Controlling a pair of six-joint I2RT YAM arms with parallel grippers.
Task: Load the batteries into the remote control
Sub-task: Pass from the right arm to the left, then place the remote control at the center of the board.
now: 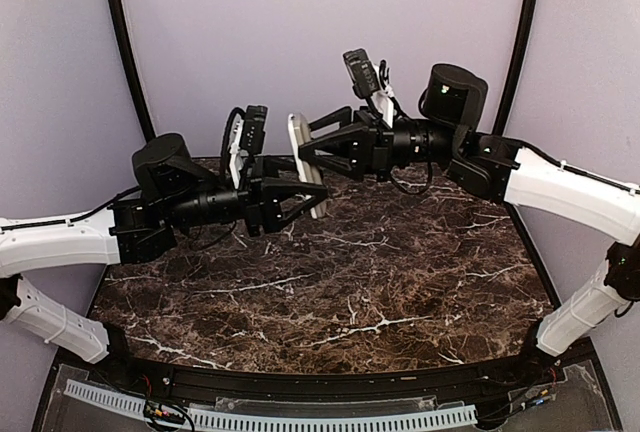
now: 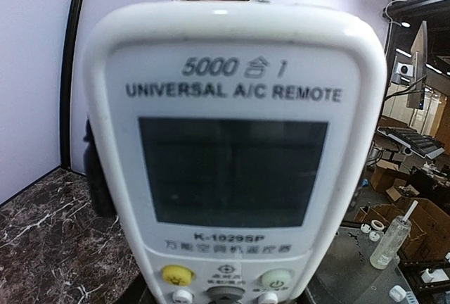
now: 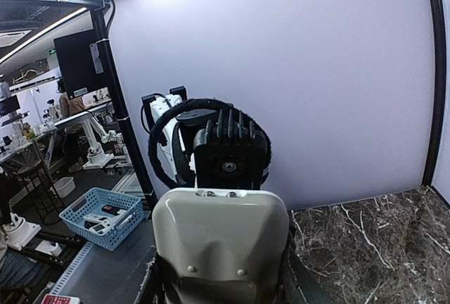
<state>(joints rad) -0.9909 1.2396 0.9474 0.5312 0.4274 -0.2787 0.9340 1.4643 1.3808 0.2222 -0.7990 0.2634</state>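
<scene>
Top external: dark marble table [image 1: 350, 292], lilac walls [image 1: 320, 32].

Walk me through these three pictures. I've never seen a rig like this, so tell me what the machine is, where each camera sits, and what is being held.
These are two robot arms bolted to the near edge of a dark marble table. The wide picture looks down from above and behind them. The other two come from a camera on each wrist. The right gripper holds a white remote control upright in the air, and its wrist camera sees the grey-beige back. The left gripper has its fingers around the remote's lower end, though I cannot tell whether it grips. Its camera sees the display and buttons. No batteries show in any view.
</scene>
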